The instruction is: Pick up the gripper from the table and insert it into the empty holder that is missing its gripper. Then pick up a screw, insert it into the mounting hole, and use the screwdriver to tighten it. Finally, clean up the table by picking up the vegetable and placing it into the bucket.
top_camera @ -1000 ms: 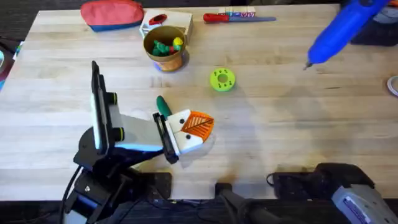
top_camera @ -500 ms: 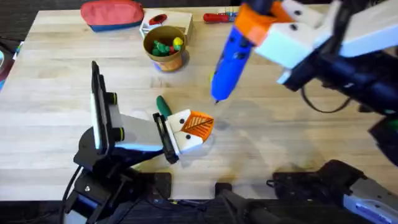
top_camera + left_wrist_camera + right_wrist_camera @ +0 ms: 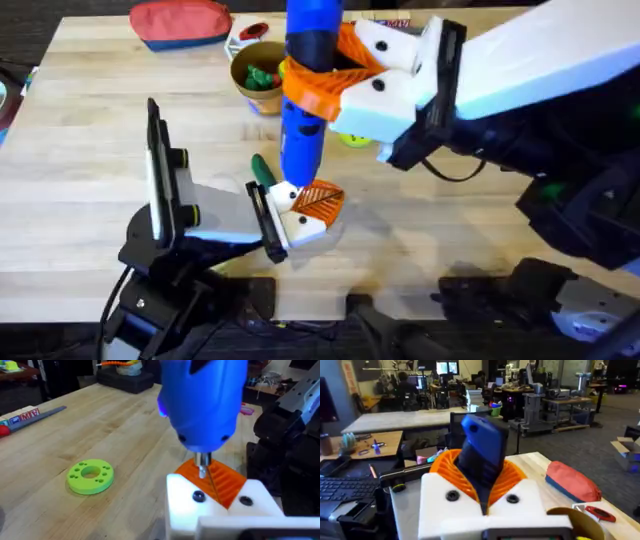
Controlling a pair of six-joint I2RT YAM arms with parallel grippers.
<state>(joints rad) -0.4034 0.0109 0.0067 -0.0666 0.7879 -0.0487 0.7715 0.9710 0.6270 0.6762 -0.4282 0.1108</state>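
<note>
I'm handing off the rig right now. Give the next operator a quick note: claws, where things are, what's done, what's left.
Right claw: shut on the screwdriver, bit down at the left claw's white mount, beside its orange tip.
Left claw: resting low on the table.
Done: orange tip seated.
Left: whether the screw is tight, I can't tell. Vegetable still on the table behind the left claw; bucket at the far side.

The right gripper (image 3: 318, 72) has white blocky finger mounts faced with orange ribbed pads (image 3: 512, 476), each mount carrying a dark round screw head just behind its pad. Behind the fingers the arm is a broad white shell over black joints with a thin black cable. The left gripper (image 3: 305, 208) has the same white mounts, two orange ribbed pads (image 3: 226, 483), and black links behind.
</note>
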